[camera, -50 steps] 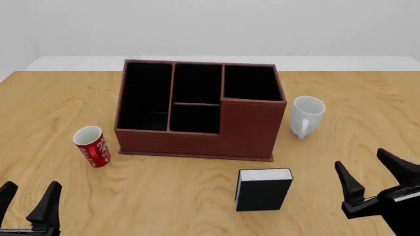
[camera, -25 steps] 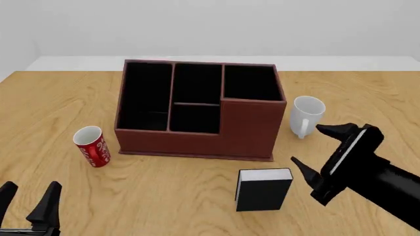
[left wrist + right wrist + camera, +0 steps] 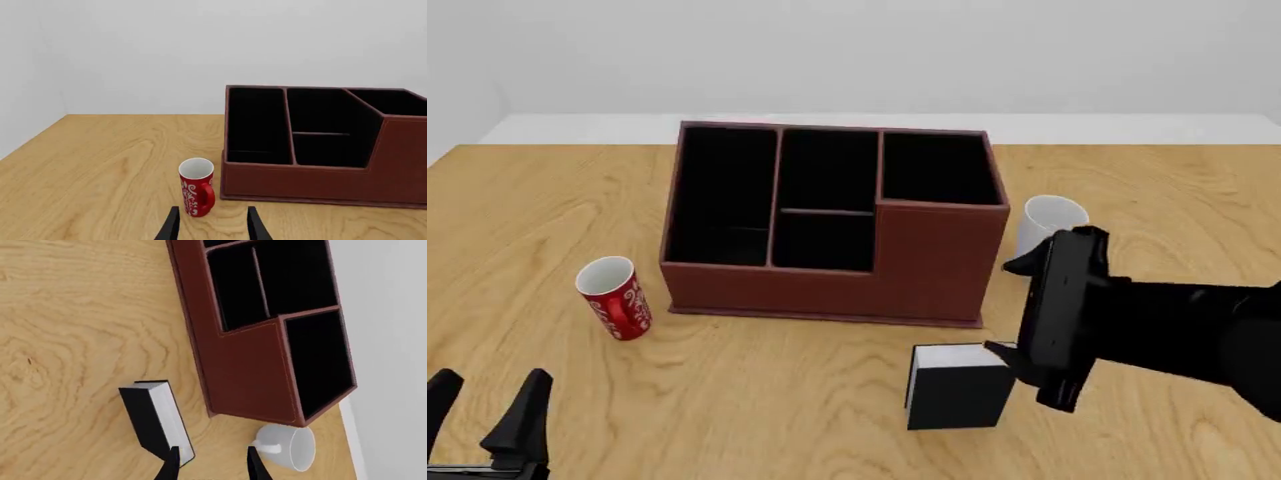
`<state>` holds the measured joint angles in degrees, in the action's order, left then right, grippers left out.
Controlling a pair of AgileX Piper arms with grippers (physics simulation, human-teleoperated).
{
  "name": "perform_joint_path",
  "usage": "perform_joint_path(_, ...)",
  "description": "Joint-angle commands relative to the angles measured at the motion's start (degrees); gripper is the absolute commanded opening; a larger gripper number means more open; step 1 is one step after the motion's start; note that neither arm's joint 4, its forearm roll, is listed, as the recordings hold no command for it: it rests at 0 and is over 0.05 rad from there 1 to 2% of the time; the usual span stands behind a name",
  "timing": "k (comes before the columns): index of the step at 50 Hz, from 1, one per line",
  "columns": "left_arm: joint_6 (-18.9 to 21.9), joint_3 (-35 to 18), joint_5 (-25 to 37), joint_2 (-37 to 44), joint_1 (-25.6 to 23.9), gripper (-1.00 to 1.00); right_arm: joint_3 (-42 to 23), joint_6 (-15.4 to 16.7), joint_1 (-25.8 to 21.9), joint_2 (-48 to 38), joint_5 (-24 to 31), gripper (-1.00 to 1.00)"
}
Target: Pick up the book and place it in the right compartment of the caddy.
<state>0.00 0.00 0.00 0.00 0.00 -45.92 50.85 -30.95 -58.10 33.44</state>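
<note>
The black book [image 3: 958,392] with white page edges stands upright on the table in front of the caddy [image 3: 827,285]. Its right compartment [image 3: 934,168] holds nothing. My right gripper [image 3: 1001,306] is open and turned on its side, hanging just above the book's right top corner, between the book and the white mug [image 3: 1049,222]. In the right wrist view the book [image 3: 155,421] stands just ahead of the open gripper [image 3: 213,450], with the caddy [image 3: 247,365] and right compartment [image 3: 319,360] beyond. My left gripper [image 3: 491,380] rests open near the front left edge.
A red mug [image 3: 613,298] stands left of the caddy; the left wrist view shows this red mug [image 3: 197,186] just ahead of the open left gripper [image 3: 213,209]. The white mug [image 3: 287,447] sits close to the caddy's right side. The table [image 3: 774,400] ends at a white wall.
My right arm has swung left and forward, rolling its gripper sideways, from the front right corner to just above the book's right side. The left arm, book and mugs have not moved.
</note>
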Motion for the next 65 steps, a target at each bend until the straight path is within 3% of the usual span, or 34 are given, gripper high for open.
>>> perform_joint_path(1,0.0,0.0,0.0,0.0,0.0,1.0,-3.34,0.64,-2.26,-5.21,6.14,1.0)
perform_joint_path(20,0.0,0.0,0.0,0.0,0.0,1.0,-3.22,2.89,-0.09,-8.48,6.02,1.0)
perform_joint_path(30,0.0,0.0,0.0,0.0,0.0,1.0,-2.97,0.15,-2.7,-11.93,6.22,1.0)
perform_joint_path(49,0.0,0.0,0.0,0.0,0.0,1.0,-4.29,-0.06,-2.12,-15.35,6.98,1.0)
perform_joint_path(65,0.0,0.0,0.0,0.0,0.0,1.0,-3.82,-2.64,-3.65,-18.85,5.11,1.0)
